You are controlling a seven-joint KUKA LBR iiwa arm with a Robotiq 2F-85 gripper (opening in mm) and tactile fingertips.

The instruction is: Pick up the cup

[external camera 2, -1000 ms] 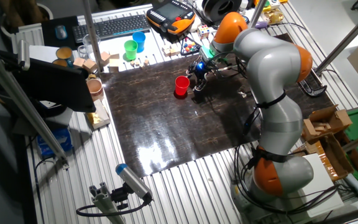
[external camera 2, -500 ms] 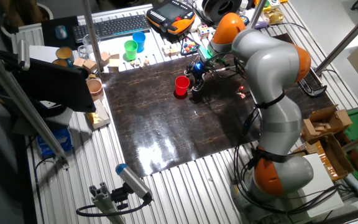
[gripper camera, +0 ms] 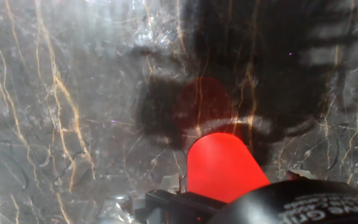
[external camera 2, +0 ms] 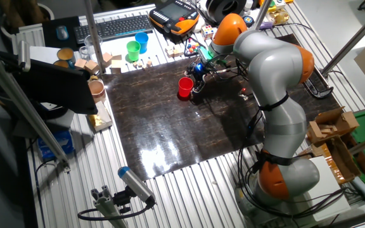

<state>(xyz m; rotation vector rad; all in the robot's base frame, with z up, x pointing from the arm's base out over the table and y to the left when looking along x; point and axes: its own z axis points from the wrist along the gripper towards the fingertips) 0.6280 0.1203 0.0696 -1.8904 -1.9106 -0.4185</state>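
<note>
smooth red plastic cup [external camera 2: 185, 87], glossy marbled tabletop [external camera 2: 170, 139]

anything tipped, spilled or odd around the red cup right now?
Nothing stands out. The red cup stands upright on the dark mat, no spill visible. The gripper sits right beside it; whether the fingers touch it can't be told. The green cup and blue cup stand upright behind the mat.

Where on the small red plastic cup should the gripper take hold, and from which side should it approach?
Grip the small red plastic cup across its side wall near the rim, with one finger on each side. It stands upright on the dark marble-patterned mat, has no handle and tapers only a little. Coming from the gripper side, its right in the fixed view, looks best.
</note>
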